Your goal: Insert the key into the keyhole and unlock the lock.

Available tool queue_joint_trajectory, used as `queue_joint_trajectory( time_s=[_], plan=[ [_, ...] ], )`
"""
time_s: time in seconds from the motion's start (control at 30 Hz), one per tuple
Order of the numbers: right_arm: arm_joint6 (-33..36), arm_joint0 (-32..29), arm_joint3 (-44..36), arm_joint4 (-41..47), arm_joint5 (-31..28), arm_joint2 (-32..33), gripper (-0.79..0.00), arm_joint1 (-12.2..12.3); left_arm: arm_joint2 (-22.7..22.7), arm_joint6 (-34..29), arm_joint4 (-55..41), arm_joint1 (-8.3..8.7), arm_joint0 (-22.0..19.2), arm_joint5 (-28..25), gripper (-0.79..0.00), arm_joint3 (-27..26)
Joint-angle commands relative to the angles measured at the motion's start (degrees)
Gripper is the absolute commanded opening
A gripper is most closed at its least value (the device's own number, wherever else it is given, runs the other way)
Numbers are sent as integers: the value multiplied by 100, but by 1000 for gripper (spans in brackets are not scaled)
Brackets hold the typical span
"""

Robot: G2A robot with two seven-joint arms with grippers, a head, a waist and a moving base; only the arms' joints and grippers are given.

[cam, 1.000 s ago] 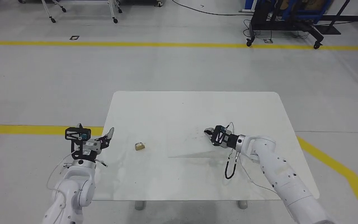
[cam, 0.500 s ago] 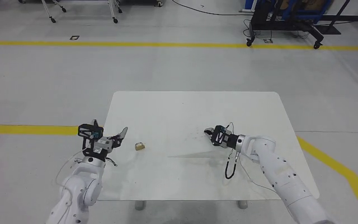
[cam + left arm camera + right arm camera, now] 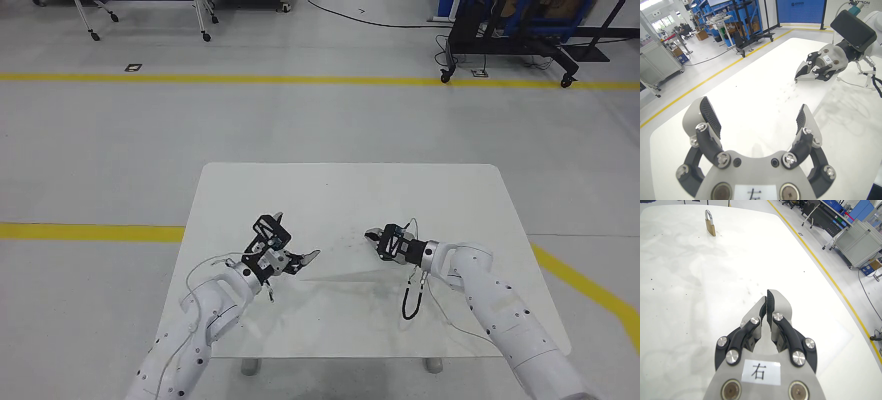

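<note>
The padlock [image 3: 709,223] sits at the upper left of the right wrist view, on the white table [image 3: 696,275]. It has a brass body with a steel shackle pointing up the frame, and I cannot tell whether it stands or lies flat. It looks small, dense and rigid, with smooth metal faces, so it would likely skid or tip on the slick tabletop if nudged. The safer hold is probably across the broad flat sides of the body, which leaves the keyhole end free, since the round shackle would roll between the pads. The left gripper [image 3: 754,103] moves well above bare table, its ribbed fingers spread wide and holding nothing. The right gripper [image 3: 766,295] has its fingers pressed together. In the left wrist view a tiny sliver pokes from its tips, which I take for the key [image 3: 795,81]. The key is thin and stiff, and will likely twist in the pads when turned.
</note>
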Motion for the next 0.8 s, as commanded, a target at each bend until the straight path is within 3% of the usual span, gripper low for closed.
queue_joint_trajectory(
  time_s=[0.0, 0.33, 0.63, 0.77],
  plan=[
    [0, 0, 0, 0, 0, 0, -785, 0, 114, -52, 271, -2, 9, 28, 0, 23],
    [0, 0, 0, 0, 0, 0, -785, 0, 1261, -65, 1422, -193, -459, 354, 0, 663],
    [0, 0, 0, 0, 0, 0, -785, 0, 1727, -478, 1214, -457, -805, 1384, 0, 1272],
    [0, 0, 0, 0, 0, 0, -785, 0, 1910, -570, 1241, -548, -928, 1551, 0, 1518]
  ],
)
